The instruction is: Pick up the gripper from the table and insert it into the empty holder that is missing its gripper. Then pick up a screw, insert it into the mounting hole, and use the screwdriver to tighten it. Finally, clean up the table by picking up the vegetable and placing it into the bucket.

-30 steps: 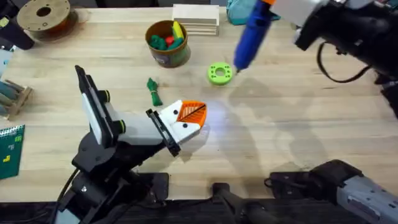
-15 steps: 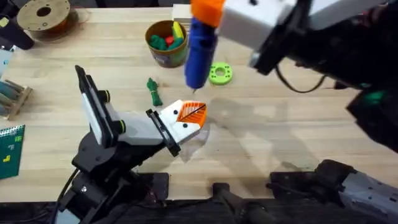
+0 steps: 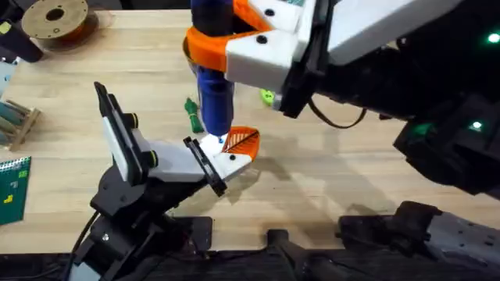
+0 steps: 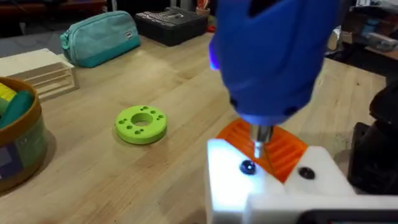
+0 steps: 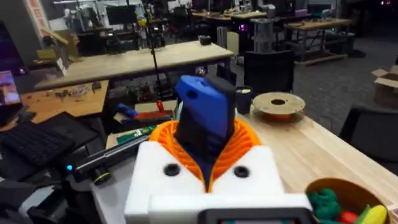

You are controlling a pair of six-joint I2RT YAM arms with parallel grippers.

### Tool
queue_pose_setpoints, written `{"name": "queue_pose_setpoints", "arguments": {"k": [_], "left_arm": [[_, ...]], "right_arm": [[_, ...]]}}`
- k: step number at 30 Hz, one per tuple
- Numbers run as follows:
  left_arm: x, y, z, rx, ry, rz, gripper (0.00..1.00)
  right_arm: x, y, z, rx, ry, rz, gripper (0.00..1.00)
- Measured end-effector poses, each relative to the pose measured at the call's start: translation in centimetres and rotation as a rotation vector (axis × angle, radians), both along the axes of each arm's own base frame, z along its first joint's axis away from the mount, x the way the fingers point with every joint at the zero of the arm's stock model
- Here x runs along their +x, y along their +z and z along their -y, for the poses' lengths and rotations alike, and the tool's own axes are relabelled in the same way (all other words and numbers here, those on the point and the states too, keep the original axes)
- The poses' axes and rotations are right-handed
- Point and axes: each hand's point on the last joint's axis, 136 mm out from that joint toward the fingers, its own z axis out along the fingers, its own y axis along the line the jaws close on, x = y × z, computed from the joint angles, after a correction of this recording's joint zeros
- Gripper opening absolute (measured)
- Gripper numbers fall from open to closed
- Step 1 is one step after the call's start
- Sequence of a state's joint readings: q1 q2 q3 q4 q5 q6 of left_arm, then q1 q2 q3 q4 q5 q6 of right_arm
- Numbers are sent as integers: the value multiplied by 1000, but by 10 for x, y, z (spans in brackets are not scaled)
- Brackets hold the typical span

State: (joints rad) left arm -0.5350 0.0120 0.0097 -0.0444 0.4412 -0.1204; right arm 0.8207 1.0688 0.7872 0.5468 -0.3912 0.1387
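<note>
blue screwdriver (image 3: 213,86), clamped in right pincer (image 3: 234,43), tip at the holder (image 4: 249,180) screw.

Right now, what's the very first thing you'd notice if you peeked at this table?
The big bright blue pen-shaped screwdriver grabs the eye first, standing upright over the middle of the light wooden table, clamped in the right arm's white-and-orange tool. Its thin metal tip points down at the small white holder block beside the ribbed orange wedge. A lime-green round disc lies behind.
</note>
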Motion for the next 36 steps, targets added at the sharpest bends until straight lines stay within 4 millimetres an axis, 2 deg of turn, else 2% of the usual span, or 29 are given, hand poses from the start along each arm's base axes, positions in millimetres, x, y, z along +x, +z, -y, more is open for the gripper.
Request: {"name": "queue_pose_setpoints", "arguments": {"k": [21,36], "left_arm": [[0,0,0,0,0,0,9],[0,0,0,0,0,0,9]], "right_arm": [[7,-14,-7,-28,-1,-26,31],[7,-14,-7,-32,-1,-24,31]]}}
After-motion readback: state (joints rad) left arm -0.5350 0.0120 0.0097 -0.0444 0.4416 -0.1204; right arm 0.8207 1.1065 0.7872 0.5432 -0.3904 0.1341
